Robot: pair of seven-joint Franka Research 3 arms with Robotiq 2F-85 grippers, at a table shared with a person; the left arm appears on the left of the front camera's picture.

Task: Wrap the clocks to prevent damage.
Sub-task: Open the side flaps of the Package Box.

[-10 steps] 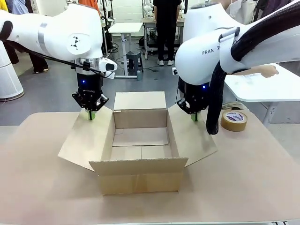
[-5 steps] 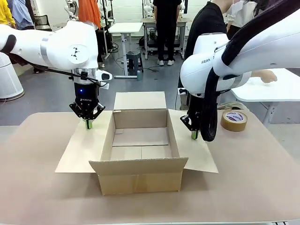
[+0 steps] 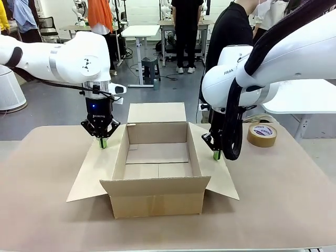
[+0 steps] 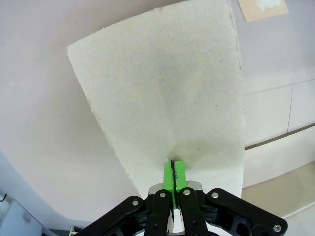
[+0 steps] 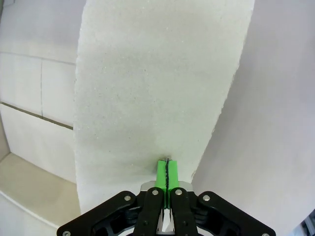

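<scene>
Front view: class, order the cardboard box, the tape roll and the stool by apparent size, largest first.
1. Cardboard box, clearly largest.
2-3. Tape roll and stool look about alike; the stool stands farther off, so no ranking.

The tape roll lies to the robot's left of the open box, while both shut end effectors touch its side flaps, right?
Wrong side: the tape roll lies to the robot's right of the open box, as the front view shows; the rest holds.
</scene>
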